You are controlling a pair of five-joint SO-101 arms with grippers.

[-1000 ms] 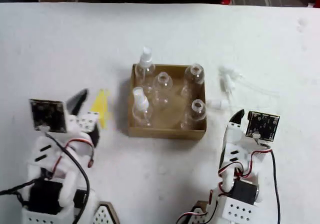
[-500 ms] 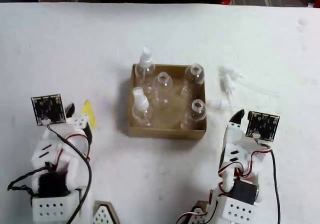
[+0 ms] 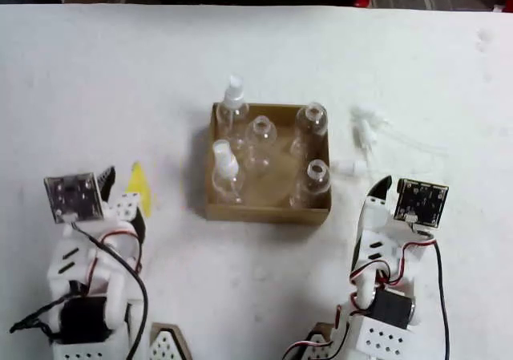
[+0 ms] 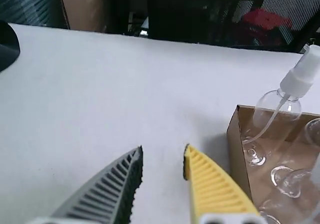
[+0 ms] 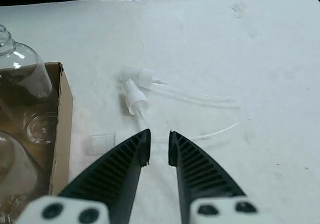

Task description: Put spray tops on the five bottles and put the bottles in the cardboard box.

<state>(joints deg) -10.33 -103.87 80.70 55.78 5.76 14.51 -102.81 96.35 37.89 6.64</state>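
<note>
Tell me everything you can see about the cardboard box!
The cardboard box is brown, roughly square and open on top, with low walls. It sits flat on the white table, near the middle. Five clear bottles stand upright inside it; two wear white spray tops and three have bare necks. Some loose spray tops lie on the table beside one wall, a little apart from it.

Cardboard box [image 3: 270, 212] is crammed with bottles [image 3: 311, 123]; spray tops [image 3: 365, 131], maybe three, litter its right side, left approach looks open.
</note>
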